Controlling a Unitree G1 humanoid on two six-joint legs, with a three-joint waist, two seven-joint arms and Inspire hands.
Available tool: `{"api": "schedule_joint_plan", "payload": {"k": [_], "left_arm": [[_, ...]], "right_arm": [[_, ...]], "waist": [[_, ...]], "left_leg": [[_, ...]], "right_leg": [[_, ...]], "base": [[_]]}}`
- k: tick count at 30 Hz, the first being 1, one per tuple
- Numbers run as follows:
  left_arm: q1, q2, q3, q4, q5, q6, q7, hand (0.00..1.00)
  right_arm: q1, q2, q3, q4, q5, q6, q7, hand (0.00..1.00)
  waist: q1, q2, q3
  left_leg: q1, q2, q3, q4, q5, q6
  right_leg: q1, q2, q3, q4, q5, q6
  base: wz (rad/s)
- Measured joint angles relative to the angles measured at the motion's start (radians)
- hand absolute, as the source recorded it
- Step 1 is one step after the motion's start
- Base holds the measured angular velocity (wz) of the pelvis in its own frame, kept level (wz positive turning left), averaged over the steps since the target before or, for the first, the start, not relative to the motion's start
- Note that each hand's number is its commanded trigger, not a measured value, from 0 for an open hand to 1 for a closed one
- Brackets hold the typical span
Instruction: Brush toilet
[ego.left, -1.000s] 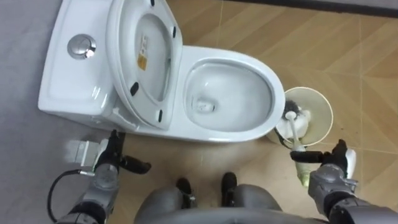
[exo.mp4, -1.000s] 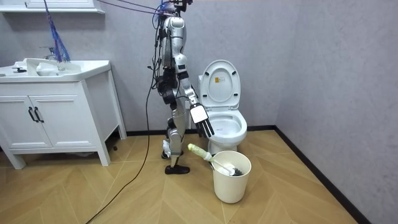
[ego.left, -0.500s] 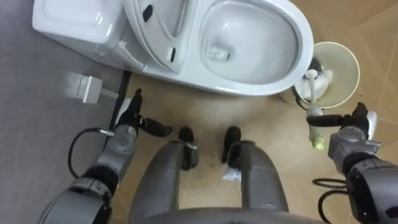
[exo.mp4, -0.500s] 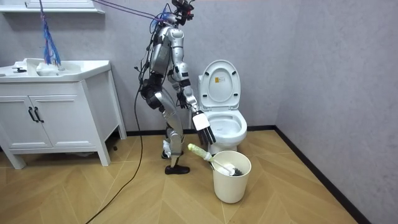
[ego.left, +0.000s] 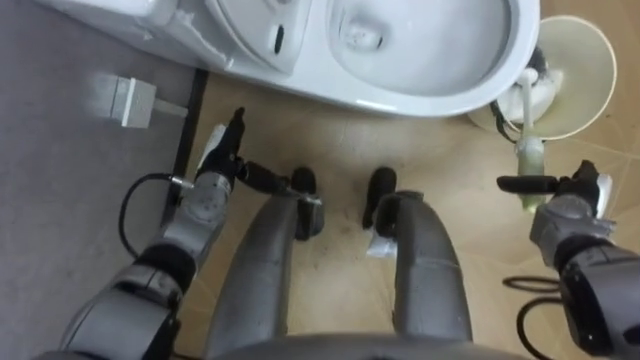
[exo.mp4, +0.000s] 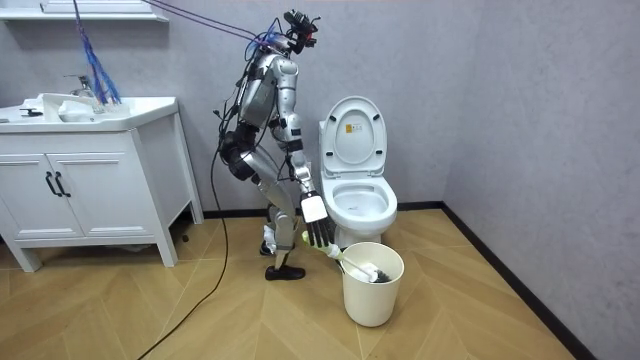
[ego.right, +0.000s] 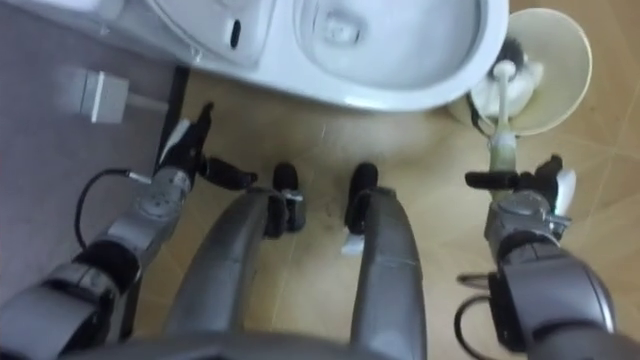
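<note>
White toilet brush (ego.left: 528, 165) leans in its bucket (ego.left: 592, 60) at two o'clock, ungrasped. My right hand (ego.left: 568, 205) hovers open-fingered just beside its handle, and my left hand (ego.left: 215, 170) hangs open at nine. I judge the toilet bowl (ego.left: 430, 70) not yet scrubbed.

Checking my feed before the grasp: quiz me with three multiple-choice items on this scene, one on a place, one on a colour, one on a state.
1. Where is the toilet brush?
A. in the toilet bowl
B. head in the bucket, handle leaning out
C. on the vanity
2. What colour is the bucket?
A. cream
B. red
C. black
3. How is the toilet lid?
A. shut
B. lying on the floor
C. raised
Answers: 1 B, the room view shows its head in the bucket; 2 A, rim and wall are cream; 3 C, it stands upright over the toilet.
</note>
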Motion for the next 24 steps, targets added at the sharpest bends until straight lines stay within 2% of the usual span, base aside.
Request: {"api": "schedule_joint_plan", "payload": {"k": [12, 19, 20, 21, 22, 24], "left_arm": [[0.006, 0.007, -0.021, -0.071, -0.018, 0.013, -0.003, 0.0], [0.02, 0.009, -0.035, -0.11, -0.017, 0.013, 0.016, 0.0], [0.022, 0.01, -0.043, -0.113, -0.017, 0.013, 0.016, 0.0], [0.023, 0.01, -0.046, -0.113, -0.017, 0.013, 0.016, 0.0], [0.024, 0.011, -0.05, -0.113, -0.017, 0.013, 0.016, 0.0], [0.025, 0.012, -0.059, -0.114, -0.017, 0.013, 0.016, 0.0]], "right_arm": [[-0.02, -0.003, 0.004, -0.022, 0.041, -0.001, 0.0, 0.0], [-0.021, -0.006, 0.023, -0.05, 0.042, -0.003, -0.002, 0.0], [-0.021, -0.007, 0.031, -0.05, 0.042, -0.004, -0.004, 0.09], [-0.021, -0.007, 0.032, -0.05, 0.042, -0.005, -0.004, 0.51], [-0.021, -0.007, 0.034, -0.05, 0.042, -0.006, -0.006, 1.0], [-0.025, -0.012, 0.038, -0.051, 0.042, -0.011, -0.012, 1.0]], "waist": [[0.002, 0.012, -0.0018], [0.005, 0.013, -0.0027], [0.005, 0.013, -0.0027], [0.005, 0.013, -0.0027], [0.007, 0.013, -0.0028], [0.009, 0.013, -0.0028]], "left_leg": [[-0.106, 0.003, 0.005, 0.119, -0.039, -0.014], [-0.153, 0.003, 0.008, 0.168, -0.049, -0.022], [-0.158, 0.003, 0.01, 0.174, -0.05, -0.023], [-0.16, 0.003, 0.01, 0.177, -0.051, -0.023], [-0.164, 0.003, 0.01, 0.184, -0.053, -0.026], [-0.171, 0.003, 0.01, 0.191, -0.054, -0.028]], "right_leg": [[-0.111, -0.013, 0.002, 0.136, -0.051, -0.023], [-0.164, -0.018, 0.004, 0.191, -0.064, -0.036], [-0.171, -0.02, 0.005, 0.201, -0.066, -0.038], [-0.172, -0.02, 0.005, 0.203, -0.067, -0.04], [-0.175, -0.019, 0.004, 0.208, -0.069, -0.043], [-0.184, -0.02, 0.006, 0.219, -0.072, -0.046]], "base": [[0.03], [0.0], [0.0], [0.0], [0.0], [0.0]]}}
